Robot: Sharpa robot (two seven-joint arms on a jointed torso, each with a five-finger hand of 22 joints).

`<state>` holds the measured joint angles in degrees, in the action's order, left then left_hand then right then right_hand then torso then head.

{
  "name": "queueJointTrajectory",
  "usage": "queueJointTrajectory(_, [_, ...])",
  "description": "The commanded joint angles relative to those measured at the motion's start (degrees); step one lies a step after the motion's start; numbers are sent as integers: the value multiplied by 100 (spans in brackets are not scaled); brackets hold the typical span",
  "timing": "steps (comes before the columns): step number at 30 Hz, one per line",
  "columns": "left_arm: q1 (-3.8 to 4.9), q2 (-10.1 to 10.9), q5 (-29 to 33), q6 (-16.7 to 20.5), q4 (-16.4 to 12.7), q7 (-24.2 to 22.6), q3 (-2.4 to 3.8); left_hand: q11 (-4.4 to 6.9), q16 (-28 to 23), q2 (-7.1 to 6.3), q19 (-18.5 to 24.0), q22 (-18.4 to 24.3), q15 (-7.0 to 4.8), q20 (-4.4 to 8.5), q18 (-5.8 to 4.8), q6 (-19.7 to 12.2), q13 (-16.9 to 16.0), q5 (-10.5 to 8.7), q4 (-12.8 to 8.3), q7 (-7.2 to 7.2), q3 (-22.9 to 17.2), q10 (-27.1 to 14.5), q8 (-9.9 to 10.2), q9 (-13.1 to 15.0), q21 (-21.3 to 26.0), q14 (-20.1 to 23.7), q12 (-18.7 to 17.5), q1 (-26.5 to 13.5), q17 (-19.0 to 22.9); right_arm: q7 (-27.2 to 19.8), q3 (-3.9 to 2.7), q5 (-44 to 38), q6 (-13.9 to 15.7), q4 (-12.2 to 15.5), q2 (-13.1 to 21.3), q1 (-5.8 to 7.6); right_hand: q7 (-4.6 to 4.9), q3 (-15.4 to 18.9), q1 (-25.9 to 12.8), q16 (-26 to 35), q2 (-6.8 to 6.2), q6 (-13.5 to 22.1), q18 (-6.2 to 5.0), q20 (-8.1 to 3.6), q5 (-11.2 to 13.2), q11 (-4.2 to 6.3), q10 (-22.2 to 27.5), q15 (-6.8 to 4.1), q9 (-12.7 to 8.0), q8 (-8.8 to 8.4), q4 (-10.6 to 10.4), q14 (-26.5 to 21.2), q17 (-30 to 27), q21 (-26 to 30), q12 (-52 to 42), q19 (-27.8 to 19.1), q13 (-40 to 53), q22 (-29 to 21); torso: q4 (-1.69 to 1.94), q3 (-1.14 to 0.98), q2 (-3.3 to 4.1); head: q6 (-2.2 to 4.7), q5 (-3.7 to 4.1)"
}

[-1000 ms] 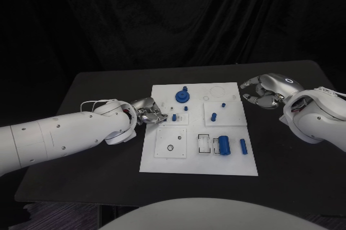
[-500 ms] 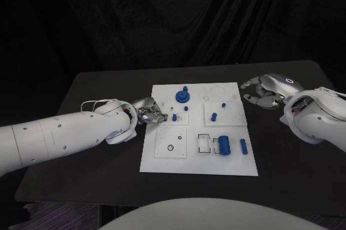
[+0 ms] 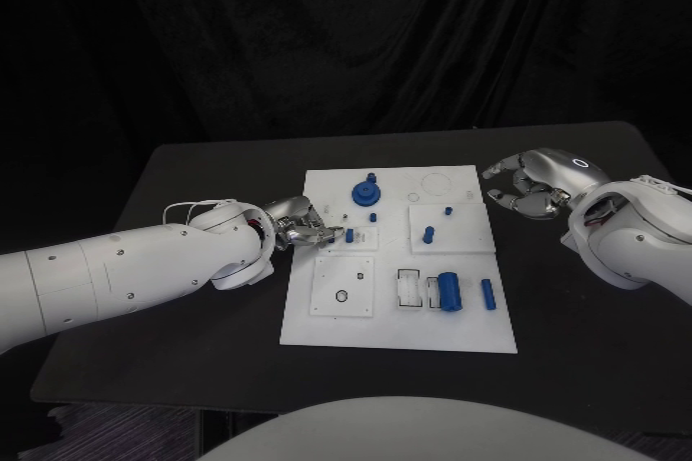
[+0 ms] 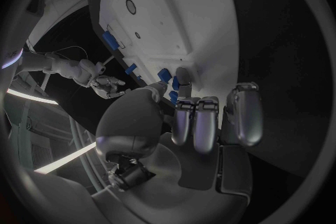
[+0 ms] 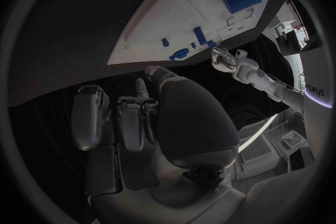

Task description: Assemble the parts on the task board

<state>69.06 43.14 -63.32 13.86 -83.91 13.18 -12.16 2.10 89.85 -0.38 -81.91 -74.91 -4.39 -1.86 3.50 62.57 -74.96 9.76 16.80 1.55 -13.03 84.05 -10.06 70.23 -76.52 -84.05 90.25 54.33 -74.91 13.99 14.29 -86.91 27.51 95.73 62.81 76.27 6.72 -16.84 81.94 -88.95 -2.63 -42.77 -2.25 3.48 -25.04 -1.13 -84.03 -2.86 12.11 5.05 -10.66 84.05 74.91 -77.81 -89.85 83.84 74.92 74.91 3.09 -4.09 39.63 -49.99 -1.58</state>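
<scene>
White plastic is what I am looking down on from my head: the task board (image 3: 397,281) is lying in the middle of the black surface (image 3: 188,171), with a blue round part (image 3: 366,193) near its far edge, small blue pegs (image 3: 351,236) mid-board, and a blue cylinder (image 3: 447,290) beside a slimmer blue bar (image 3: 488,293) toward its near right. My left robot hand (image 3: 299,224) is sitting at the board's left edge, fingers reaching in beside the nearest peg; compared with a second ago it is barely shifting, so I am judging that I am settling for a pick, not carrying anything. My right robot hand (image 3: 529,188) is hovering just off the board's right edge, unchanged, fingers curled in and holding nothing I can see. From my left wrist, the fingers (image 4: 203,123) are lying close together, their tips near the blue pegs (image 4: 164,75) at the board's rim; I cannot tell whether any is pinched. From my right wrist, the fingers (image 5: 129,120) are folded against the palm, and the board's edge (image 5: 168,28) is lying well ahead.
</scene>
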Motion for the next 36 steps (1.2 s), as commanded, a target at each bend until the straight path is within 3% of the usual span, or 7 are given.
queueJointTrajectory(1, [-11,-9,8,-122,8,-161,-1,-26,15,29,16,-1053,8,-30,-8,26,-1504,-72,2,28,245,595,46,-20,31,-595,-25,-236,-1509,96,-3,-17,-35,2,1,-16,8,-36,-62,35,-1,-14,-76,23,-31,-5,-597,28,-10,-33,0,554,1400,33,-15,68,1508,1109,2,0,0,-1,4])
queueJointTrajectory(6, [-11,-5,8,-215,25,-125,-1,-41,15,172,23,-1050,19,-40,-5,11,-1504,-134,6,46,578,595,101,-48,55,-595,-25,-485,-1509,104,-3,-17,-51,17,4,-17,10,-50,-68,41,-6,-22,-76,21,-38,-5,-597,27,-13,-35,8,553,1396,35,-15,68,1508,1109,1,-1,0,-1,2])
queueJointTrajectory(12, [-12,1,8,-255,39,-75,-1,-47,15,221,23,-1050,25,-46,-5,7,-1504,-172,6,52,687,595,118,-55,57,-595,-25,-548,-1509,109,-3,-17,-69,29,2,-21,10,-50,-68,41,-6,-22,-76,21,-38,-5,-597,27,-13,-35,8,553,1396,35,-15,68,1508,1109,-2,0,-2,-1,8])
queueJointTrajectory(16, [-12,3,9,-223,53,-85,-1,-55,15,463,23,-1050,34,-56,-4,31,-1504,-222,10,58,1039,595,125,-41,66,-595,-25,-841,-1509,113,-3,-17,-74,22,4,-22,10,-56,-68,41,-6,-25,-78,21,-43,-5,-597,27,-13,-35,12,553,1396,41,-15,65,1508,1107,1,-2,-2,-1,1])
queueJointTrajectory(21, [-12,6,9,-102,65,-191,-1,-74,15,971,30,-1048,51,-71,-2,-59,-1504,-606,10,80,1470,595,70,117,82,-595,-25,-1185,-1509,116,-3,-17,-78,18,0,-23,10,-56,-68,41,-6,-25,-78,21,-43,-5,-597,27,-13,-35,12,553,1396,41,-15,65,1508,1107,-1,-2,0,-1,1])
queueJointTrajectory(27, [-12,3,9,-58,66,-329,-1,-92,15,1205,47,-1040,66,-85,3,-154,-1504,-615,5,100,1621,595,57,192,108,-595,-25,-1174,-1509,117,-3,-17,-82,15,-7,-26,11,-65,-66,43,-3,-29,-76,20,-52,-5,-597,27,-14,-35,16,552,1394,37,-15,68,1508,1108,1,-1,-1,-1,-11])
queueJointTrajectory(36, [-12,-3,9,5,77,-373,-1,-96,15,1398,39,-1046,75,-97,1,-185,-1504,-537,-1,99,1820,595,-57,389,94,-595,-25,-1050,-1509,121,-3,-17,-102,20,-8,-33,12,-73,-64,43,0,-30,-77,20,-57,-5,-597,26,-16,-36,20,552,1394,42,-15,66,1508,1107,4,0,2,-1,-14])
